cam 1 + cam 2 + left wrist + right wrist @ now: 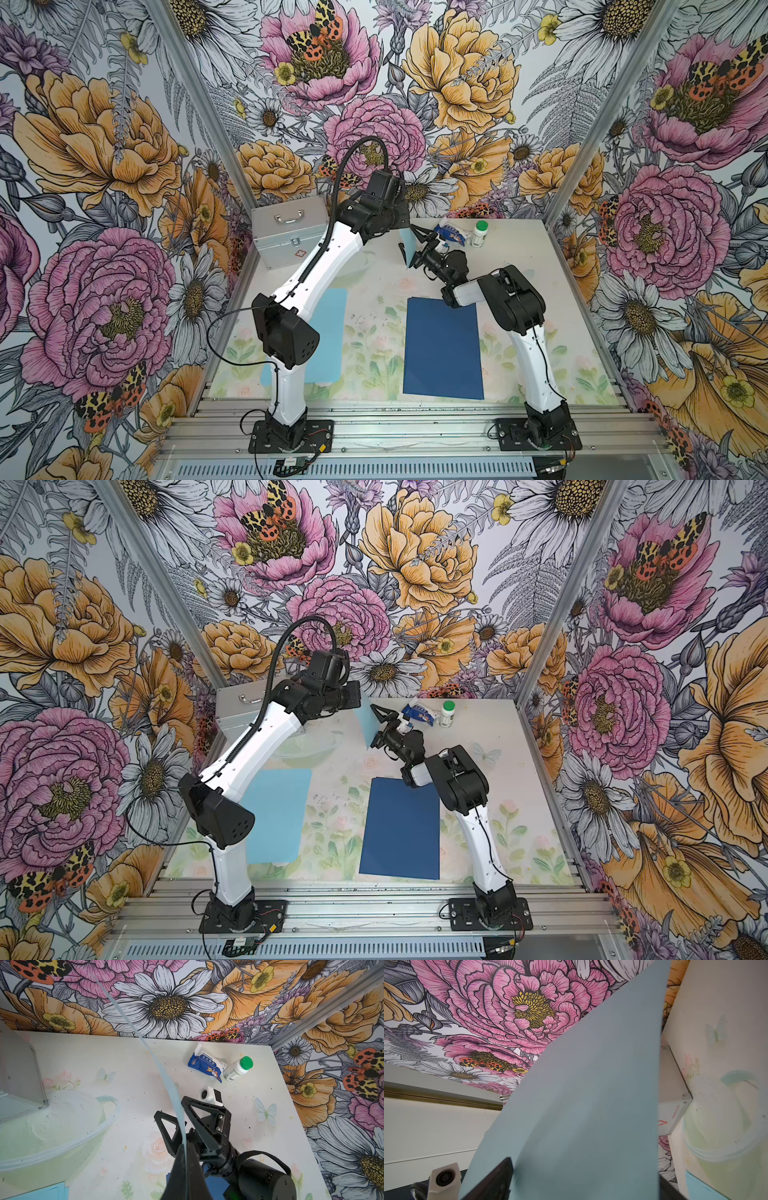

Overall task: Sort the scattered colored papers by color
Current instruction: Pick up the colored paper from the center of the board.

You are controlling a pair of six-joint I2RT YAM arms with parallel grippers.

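counter (374, 270): a white, faintly flower-printed counter is spread beneath the left end effector (184, 1149) and the right end effector (172, 1109); both flat lots of paper are carried on it.
dark navy rectangular paper sheet (442, 349): laid flat below the right end effector, back toward that arm's base; no other colour is seen on it.
light sky-blue rectangular paper sheets (276, 816): laid flat as a pile below the left end effector, back toward that arm's base, well apart from the navy sheet.
held light sky-blue paper sheet (166, 1082): lifted clear of the counter, stood on edge and bowed; one end is pinched by the left end effector and the body is passed between the right end effector's jaws.
left end effector: clenched on the edge of the held sheet.
right end effector: open; its jaws are spread to either side of the held sheet, and nothing is grasped.
step in hand: an airborne sky-blue sheet is judged to be between the two arms. Whether it is being given or taken by the left cannot be told.
next move: not settled by these views; if the sheet is being given, it is to be gripped by the right jaws and let go by the left end effector; if taken, the right jaws are to be drawn clear of the limp paper.
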